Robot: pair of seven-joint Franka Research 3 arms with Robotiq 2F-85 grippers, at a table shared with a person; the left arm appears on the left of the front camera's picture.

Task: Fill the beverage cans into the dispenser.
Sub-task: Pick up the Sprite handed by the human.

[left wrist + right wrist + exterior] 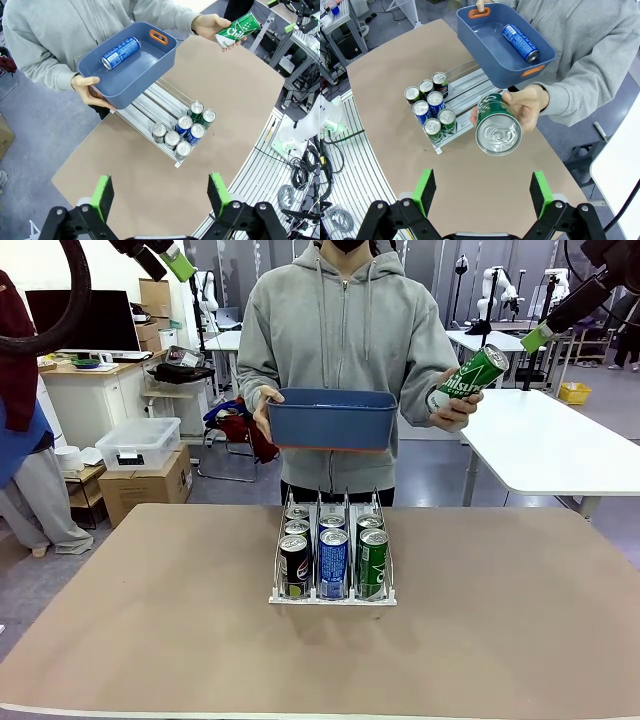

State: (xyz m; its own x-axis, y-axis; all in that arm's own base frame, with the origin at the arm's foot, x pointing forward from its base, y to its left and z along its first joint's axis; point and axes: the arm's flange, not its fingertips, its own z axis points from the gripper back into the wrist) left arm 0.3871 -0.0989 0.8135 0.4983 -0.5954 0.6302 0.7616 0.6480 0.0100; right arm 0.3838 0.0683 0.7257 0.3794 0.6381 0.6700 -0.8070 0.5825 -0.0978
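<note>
Cans [333, 562] stand two or three deep in each lane at the near end of the dispenser [332, 600], midway on the surface [140, 620] with bare room all round. Beyond it the person [345, 330] holds a blue tub [333, 420] with one blue can [120, 52] inside, and a green can [497, 127] up before your right claw [483, 189]. Both it and your left claw [160, 192] hang spread wide, holding nothing, high above.

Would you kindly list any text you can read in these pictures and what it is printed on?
"Chil", then cut off: green can in the person's hand.
Blue can in the blue tub: white lettering, too blurred to read.
Cans in the dispenser: print too small to read.
</note>
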